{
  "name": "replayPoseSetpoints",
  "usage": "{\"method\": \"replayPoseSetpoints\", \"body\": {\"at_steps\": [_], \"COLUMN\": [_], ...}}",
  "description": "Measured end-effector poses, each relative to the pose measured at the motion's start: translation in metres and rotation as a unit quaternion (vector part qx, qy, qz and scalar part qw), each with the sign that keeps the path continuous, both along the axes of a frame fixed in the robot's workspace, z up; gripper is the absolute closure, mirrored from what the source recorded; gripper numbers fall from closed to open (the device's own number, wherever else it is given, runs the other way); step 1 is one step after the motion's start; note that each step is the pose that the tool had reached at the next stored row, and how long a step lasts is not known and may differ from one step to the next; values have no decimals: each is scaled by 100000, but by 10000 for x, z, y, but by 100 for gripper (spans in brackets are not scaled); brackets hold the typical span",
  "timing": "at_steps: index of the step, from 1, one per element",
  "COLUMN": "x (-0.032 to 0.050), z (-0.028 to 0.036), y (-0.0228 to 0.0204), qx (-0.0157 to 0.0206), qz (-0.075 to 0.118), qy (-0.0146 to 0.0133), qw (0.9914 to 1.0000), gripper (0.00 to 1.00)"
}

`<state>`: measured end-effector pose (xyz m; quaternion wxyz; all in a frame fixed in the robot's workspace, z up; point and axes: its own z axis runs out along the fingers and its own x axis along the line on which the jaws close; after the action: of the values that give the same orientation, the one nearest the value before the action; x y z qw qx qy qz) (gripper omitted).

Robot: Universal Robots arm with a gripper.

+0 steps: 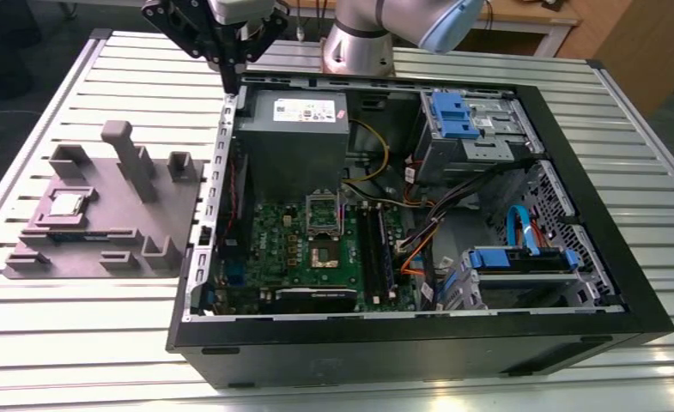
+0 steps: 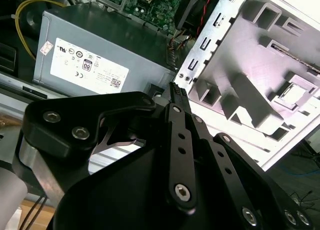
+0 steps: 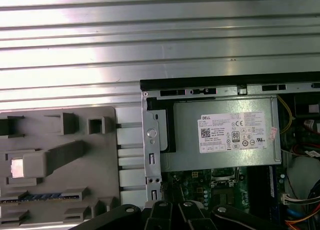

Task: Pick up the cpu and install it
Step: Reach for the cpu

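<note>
Cpu [image 1: 65,203] is seen seated in the grey fixture [image 1: 142,236] on the worktop [image 1: 85,335], to the exterior view's left of the computer case [image 1: 428,348]. The hand [image 1: 233,84] is clenched on nothing, held above the case's far rim, well apart from the cpu.

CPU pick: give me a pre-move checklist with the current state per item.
1. The cpu lying exposed in the grey fixture: ok.
2. The gripper carrying nothing: ok.
3. Jaws open for a grasp: not ok, shut.
4. Gripper above the cpu: not ok, it hangs by the edge of the case, near the power supply.
5. The motherboard socket free to take the chip: ok.
</note>
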<state>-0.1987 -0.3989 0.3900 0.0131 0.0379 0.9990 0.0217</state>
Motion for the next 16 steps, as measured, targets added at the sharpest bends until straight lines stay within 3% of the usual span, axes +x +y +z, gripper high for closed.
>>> {"method": "replayPoseSetpoints", "body": {"at_steps": [16], "x": [-47], "z": [-1], "y": [0], "qx": [-3], "qz": [1], "qy": [2], "qw": [100000], "gripper": [90]}}
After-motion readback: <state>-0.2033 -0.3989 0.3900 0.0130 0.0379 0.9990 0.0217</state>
